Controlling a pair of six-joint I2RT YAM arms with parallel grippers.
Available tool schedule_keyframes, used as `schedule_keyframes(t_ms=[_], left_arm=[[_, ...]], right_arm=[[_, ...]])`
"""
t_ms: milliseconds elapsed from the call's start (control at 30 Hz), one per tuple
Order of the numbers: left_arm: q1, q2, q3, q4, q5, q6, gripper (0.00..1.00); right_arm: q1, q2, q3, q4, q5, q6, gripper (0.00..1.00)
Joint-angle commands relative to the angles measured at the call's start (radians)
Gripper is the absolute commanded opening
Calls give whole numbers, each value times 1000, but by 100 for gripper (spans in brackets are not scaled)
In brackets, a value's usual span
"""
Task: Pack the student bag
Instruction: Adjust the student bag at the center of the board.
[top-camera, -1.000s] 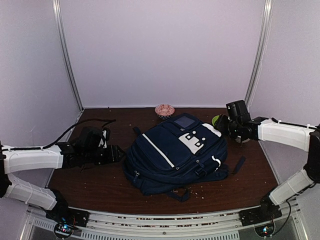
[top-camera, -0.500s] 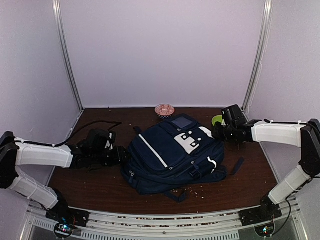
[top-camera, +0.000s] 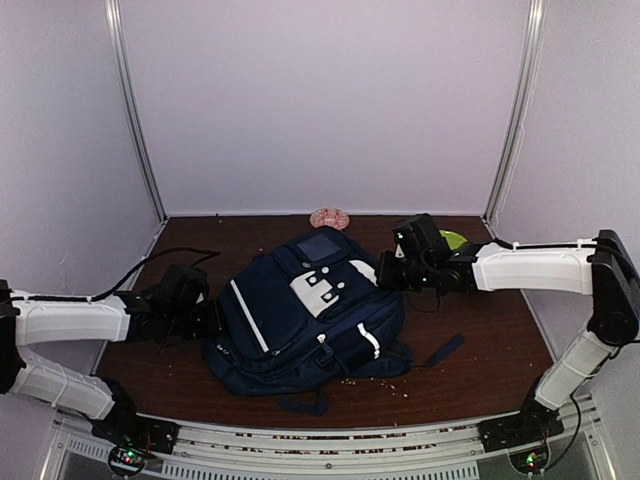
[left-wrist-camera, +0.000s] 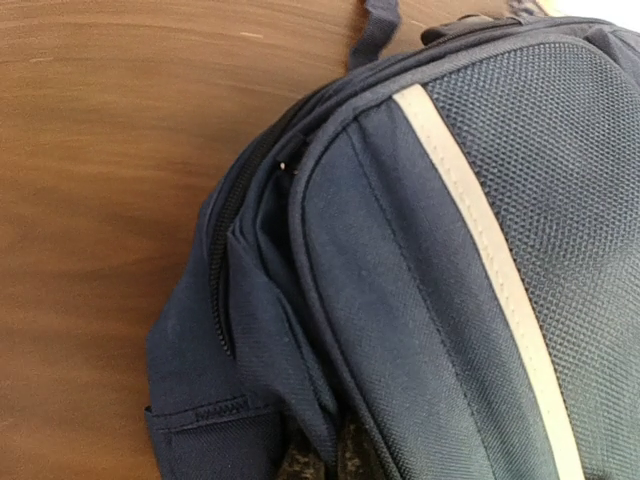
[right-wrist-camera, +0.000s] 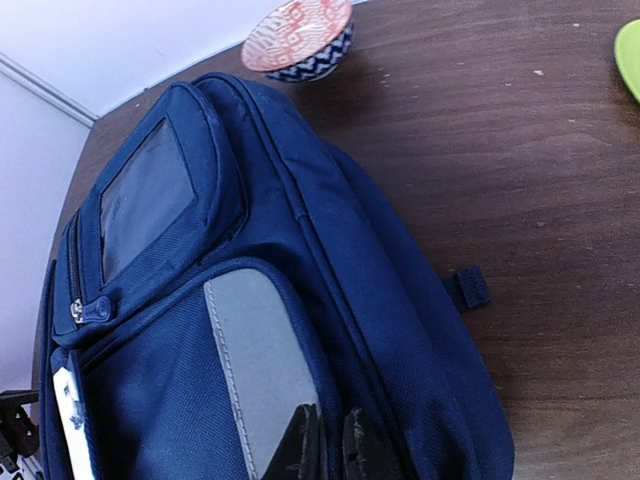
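Note:
The student bag lies flat on the brown table, navy with white stripes and white buckle patches, its clear-window pocket toward the back wall. My left gripper is at the bag's left side. In the left wrist view the left gripper is shut on a fold of navy fabric beside the zip. My right gripper is at the bag's upper right edge. In the right wrist view the right gripper pinches the piped seam next to a grey-white patch. The bag's inside is hidden.
A pink patterned bowl stands at the back wall behind the bag, also in the right wrist view. A green dish sits behind my right arm. A dark strap trails right of the bag. Crumbs lie near the front edge.
Both grippers have shut on the bag. The bag has slid to the left with them, and the right arm has followed, uncovering the green dish.

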Motion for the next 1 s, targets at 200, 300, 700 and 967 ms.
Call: schedule_keyframes(t_ms=[200,300,700,967], left_arm=[[170,-349,-28,-125,-85,61,0],[275,-370,-38,-126,-52,72,0],[385,-172,148,-103,-40,195,0],[384,-280,126,-128,31,212,58]], right_arm=[[159,239,273,80,-283,56,7],[159,287,354,52,-346,10,26],[125,-20,251,-87,-166,-159,52],[131,-368,-130,10,-60,-181,54]])
